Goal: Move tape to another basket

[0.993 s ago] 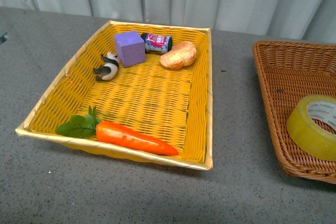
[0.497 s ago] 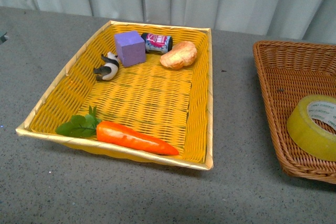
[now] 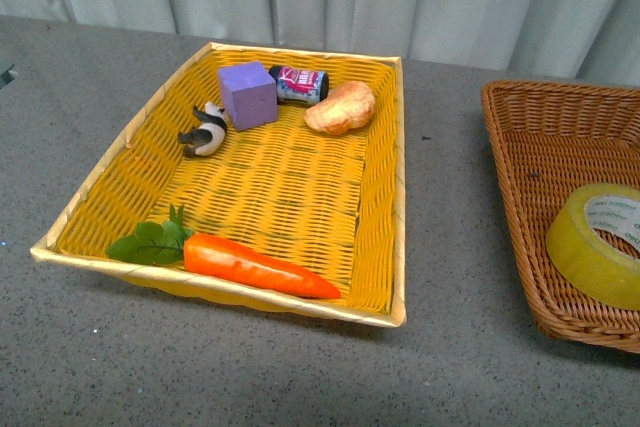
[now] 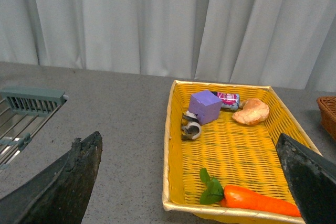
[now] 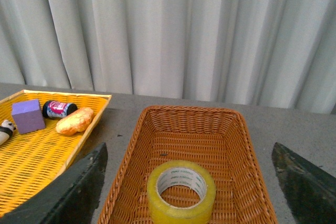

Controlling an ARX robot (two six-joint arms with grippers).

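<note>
Grey speckled tabletop [image 3: 300,367], pale pleated curtain [image 5: 168,30] behind. Item one: tape [image 5: 181,191], yellowish roll with white core, lying flat on the floor of the brown wicker basket [image 5: 239,129], near its front end. Right gripper [image 5: 184,182] held back from the basket, both dark fingers [image 5: 79,187] spread wide, released, the roll untouched. Left gripper [image 4: 189,182] likewise spread, empty, held back from the yellow tray [image 3: 398,147], which holds a carrot [image 3: 255,264], purple cube [image 3: 247,93], panda figure [image 3: 205,129], small can [image 3: 300,82] and bread roll [image 3: 340,105].
</note>
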